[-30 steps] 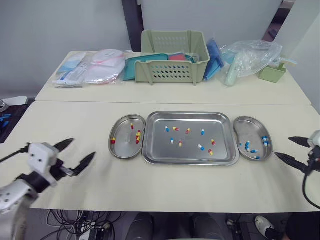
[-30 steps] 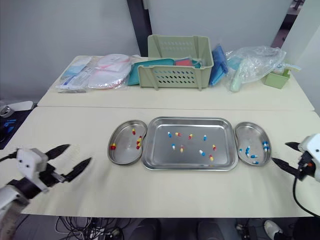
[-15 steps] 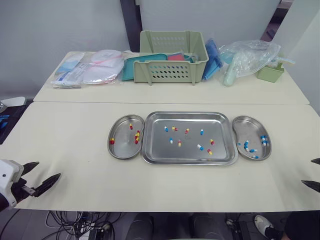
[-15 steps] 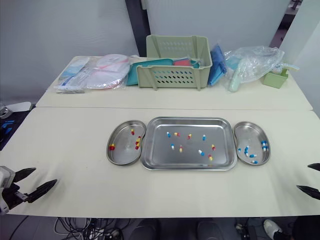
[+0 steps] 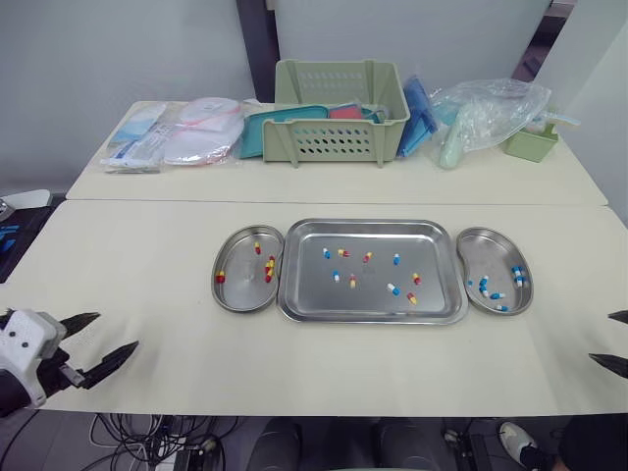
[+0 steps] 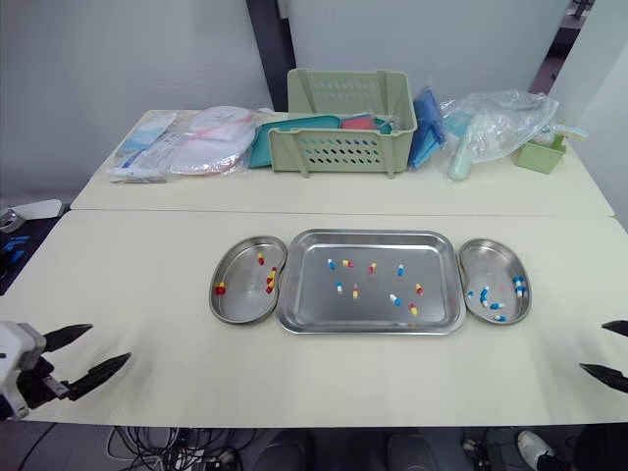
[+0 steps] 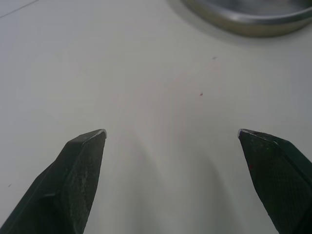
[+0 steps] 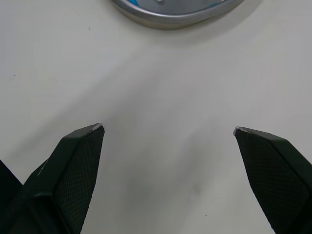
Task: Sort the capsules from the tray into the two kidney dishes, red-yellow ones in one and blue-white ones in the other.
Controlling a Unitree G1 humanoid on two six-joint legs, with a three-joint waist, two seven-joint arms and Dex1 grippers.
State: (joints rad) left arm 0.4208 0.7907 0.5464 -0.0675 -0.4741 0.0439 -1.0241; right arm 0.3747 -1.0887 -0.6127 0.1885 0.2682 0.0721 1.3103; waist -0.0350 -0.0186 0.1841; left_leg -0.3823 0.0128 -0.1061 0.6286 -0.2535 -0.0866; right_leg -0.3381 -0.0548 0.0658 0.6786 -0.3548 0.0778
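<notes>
A steel tray (image 5: 304,294) in the middle of the near table holds several red-yellow and blue-white capsules (image 5: 392,288). The left kidney dish (image 5: 234,296) holds red-yellow capsules (image 5: 268,268); the right kidney dish (image 5: 491,245) holds blue-white capsules (image 5: 517,275). My left gripper (image 5: 101,340) is open and empty at the table's near left corner, far from the dishes. My right gripper (image 5: 613,340) is open and empty at the near right edge, a little nearer than the right dish. The left dish's rim (image 7: 243,19) appears in the left wrist view, the right dish's rim (image 8: 170,17) in the right wrist view.
On the far table stand a green basket (image 5: 341,116) with teal items, packaged supplies (image 5: 182,132) to its left, a plastic bag (image 5: 486,113) and a small green box (image 5: 534,142) to its right. Bare tabletop (image 5: 128,265) lies left of the dishes and along the front.
Both arms drew back from beside the dishes to the table's near corners a second ago. In the last half second the left gripper edged slightly back toward the table; the right stayed put.
</notes>
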